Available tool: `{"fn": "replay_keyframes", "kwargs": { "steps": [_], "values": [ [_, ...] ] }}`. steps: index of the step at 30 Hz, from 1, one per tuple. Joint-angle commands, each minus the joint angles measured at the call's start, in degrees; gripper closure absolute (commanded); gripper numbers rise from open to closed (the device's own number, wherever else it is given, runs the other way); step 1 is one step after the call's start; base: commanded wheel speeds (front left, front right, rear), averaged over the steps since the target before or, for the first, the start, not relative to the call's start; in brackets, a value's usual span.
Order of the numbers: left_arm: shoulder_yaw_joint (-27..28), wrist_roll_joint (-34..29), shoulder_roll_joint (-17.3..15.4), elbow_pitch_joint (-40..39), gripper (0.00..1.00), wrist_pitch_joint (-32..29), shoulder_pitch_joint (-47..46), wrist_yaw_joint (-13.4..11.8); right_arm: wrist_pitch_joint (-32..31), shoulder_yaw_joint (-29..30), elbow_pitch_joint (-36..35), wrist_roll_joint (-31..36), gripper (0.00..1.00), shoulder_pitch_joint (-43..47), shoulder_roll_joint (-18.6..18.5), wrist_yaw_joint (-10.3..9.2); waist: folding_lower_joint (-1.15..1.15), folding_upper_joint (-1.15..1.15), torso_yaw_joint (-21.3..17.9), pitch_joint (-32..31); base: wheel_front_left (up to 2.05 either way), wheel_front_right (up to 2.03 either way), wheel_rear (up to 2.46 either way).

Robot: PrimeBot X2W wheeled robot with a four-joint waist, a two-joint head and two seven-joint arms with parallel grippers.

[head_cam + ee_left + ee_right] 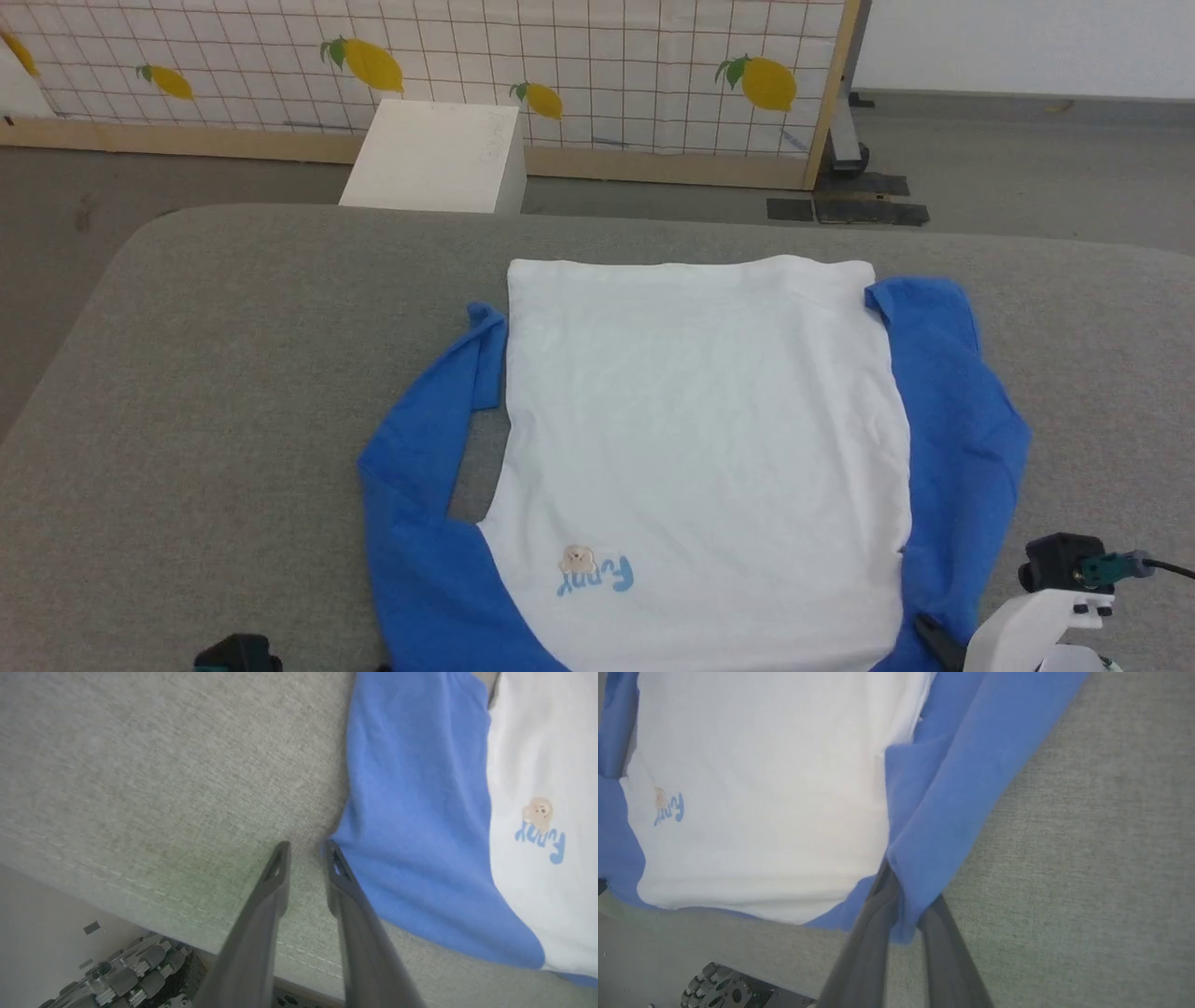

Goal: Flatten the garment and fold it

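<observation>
Shirt (700, 420) flat mid-table (233, 373), room L & R. L end effector (306, 847) open, empty, by L sleeve (411, 812) edge. R end effector (909, 886) barely parted, shoulder end of R sleeve between fingers; grip unclear.

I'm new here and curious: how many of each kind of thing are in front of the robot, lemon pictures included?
Shirt: 1
White box: 1
Lemon pictures: 5, one cut off at the edge
Total: 7

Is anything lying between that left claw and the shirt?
Nothing visible does. The left gripper is open over the grey surface, one fingertip right at the blue sleeve edge of the shirt.
</observation>
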State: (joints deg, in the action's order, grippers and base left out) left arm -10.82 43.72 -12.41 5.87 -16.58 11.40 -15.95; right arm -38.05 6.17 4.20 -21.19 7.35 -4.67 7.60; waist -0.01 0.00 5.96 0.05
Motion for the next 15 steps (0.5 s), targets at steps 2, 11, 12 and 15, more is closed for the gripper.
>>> {"fn": "replay_keyframes", "kwargs": {
  "steps": [2,11,12,15],
  "values": [
    [1.5,0.5,-0.6,-1.6,0.0,1.0,-1.0,-0.3,0.8,1.0,-1.6,-0.7,0.0,-0.8,0.3,-0.11,0.01,0.0,-0.2,0.0,0.0,0.0,0.0],
    [8.6,0.8,-0.4,-12.5,0.0,11.5,-5.2,1.2,-1.1,12.5,-10.0,-8.3,0.0,-7.6,1.5,-0.11,0.01,0.0,-0.9,3.6,0.0,0.0,0.0],
    [8.5,-0.7,-1.0,-12.8,0.0,13.3,-6.1,1.8,-1.4,13.4,-10.6,-7.8,0.0,-9.2,1.4,-0.11,0.01,0.0,-1.1,4.4,0.0,0.0,0.0],
    [7.4,-6.6,-2.5,-13.3,0.0,21.6,-10.3,4.6,-2.0,16.0,-10.8,-5.8,0.0,-16.6,0.6,-0.11,0.01,0.0,-1.6,7.7,0.0,0.0,0.0]
  ]
}}
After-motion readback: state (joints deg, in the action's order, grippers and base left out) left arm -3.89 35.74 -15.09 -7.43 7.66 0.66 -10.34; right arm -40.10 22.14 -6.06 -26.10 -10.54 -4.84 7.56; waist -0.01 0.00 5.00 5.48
